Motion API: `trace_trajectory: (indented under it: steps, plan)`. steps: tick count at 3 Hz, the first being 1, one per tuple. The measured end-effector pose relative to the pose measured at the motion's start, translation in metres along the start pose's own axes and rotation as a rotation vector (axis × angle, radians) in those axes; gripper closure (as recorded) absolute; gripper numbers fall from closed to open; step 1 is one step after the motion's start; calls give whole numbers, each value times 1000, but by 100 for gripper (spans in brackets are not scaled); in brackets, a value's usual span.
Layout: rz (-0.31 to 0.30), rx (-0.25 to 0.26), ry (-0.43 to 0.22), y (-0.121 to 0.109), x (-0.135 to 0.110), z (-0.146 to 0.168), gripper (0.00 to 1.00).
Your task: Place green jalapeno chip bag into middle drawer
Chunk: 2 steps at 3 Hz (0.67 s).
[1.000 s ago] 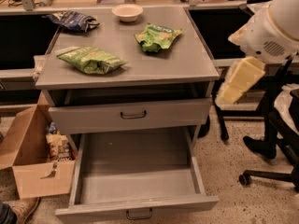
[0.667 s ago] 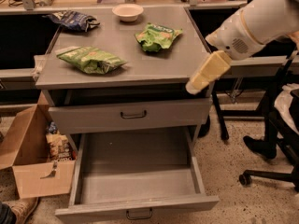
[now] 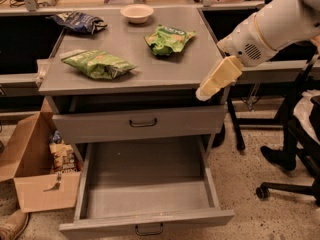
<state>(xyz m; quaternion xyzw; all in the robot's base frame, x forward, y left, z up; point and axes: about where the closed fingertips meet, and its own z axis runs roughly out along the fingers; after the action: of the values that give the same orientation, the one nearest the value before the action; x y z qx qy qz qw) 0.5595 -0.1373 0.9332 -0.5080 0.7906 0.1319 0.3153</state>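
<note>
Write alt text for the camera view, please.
The robot's gripper hovers at the front right corner of the cabinet, apart from the green jalapeno chip bag lying on top. Below, the middle drawer stands open and empty.

Here's the long light-green foil chip bag (image 3: 97,64), lying front-left on the grey cabinet top (image 3: 165,71), with the squarer green bag (image 3: 169,38) behind it to the right. The cream gripper (image 3: 206,90) hangs at the front-right corner. Below, the wide grey metal middle drawer (image 3: 145,189) stands pulled out, with a brown cardboard box (image 3: 35,184) on its left.
</note>
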Motion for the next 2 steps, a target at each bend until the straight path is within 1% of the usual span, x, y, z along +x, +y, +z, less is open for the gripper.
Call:
trace_trajectory:
  steps: [1, 2]
  plan:
    - [11, 9, -18, -4, -12, 19, 0]
    - [-15, 24, -36, -13, -53, 61, 0]
